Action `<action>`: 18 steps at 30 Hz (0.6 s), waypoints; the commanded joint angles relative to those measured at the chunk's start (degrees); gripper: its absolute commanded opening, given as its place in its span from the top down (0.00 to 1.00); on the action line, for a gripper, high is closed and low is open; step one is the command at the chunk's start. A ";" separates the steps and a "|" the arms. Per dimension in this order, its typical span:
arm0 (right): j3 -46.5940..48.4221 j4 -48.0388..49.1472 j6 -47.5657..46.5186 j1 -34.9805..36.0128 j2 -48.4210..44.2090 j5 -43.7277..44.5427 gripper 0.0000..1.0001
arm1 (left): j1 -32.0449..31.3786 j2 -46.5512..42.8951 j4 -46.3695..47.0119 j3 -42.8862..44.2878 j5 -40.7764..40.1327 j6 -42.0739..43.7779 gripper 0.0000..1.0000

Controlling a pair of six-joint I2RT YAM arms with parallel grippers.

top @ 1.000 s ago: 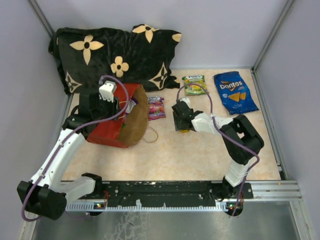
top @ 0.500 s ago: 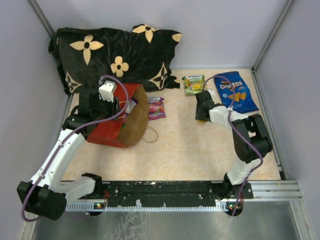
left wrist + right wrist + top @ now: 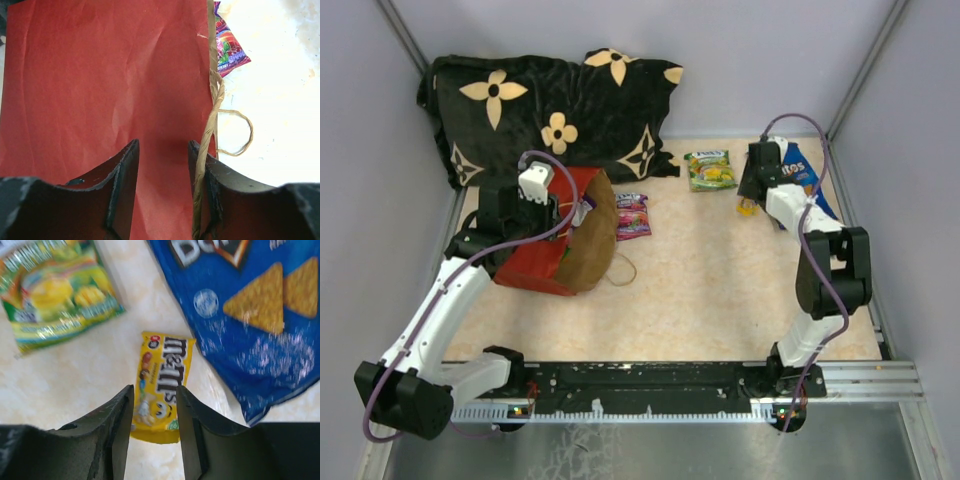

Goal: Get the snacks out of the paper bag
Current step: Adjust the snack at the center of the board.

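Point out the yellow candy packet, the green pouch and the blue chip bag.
yellow candy packet (image 3: 162, 367): right wrist view, its printed middle.
green pouch (image 3: 60, 295): right wrist view, its front face.
blue chip bag (image 3: 250, 350): right wrist view, below the printed chip.

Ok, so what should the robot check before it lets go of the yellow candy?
1. M&M's packet sits between the right gripper fingers: ok.
2. Bare table below the packet to put it on: ok.
3. Landing spot is off the green pouch and the Doritos bag: ok, though the blue bag's edge is very near.
4. Left gripper pinches the edge of the red paper bag: ok.
5. Purple pouch lies out on the table beside the bag: ok.
6. No snacks left inside the bag: cannot tell, its inside is hidden.
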 commanded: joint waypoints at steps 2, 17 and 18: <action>14.45 -1.62 -5.63 -0.19 5.41 -0.55 0.60 | 0.26 0.94 1.07 -0.03 0.57 0.49 0.50; 10.71 -1.46 3.40 -0.31 10.59 -0.35 0.55 | 0.26 3.03 0.91 -0.14 -0.23 0.65 0.50; 9.59 -1.42 4.58 0.26 11.03 0.87 0.54 | 0.26 3.08 0.90 -0.16 -0.14 0.58 0.50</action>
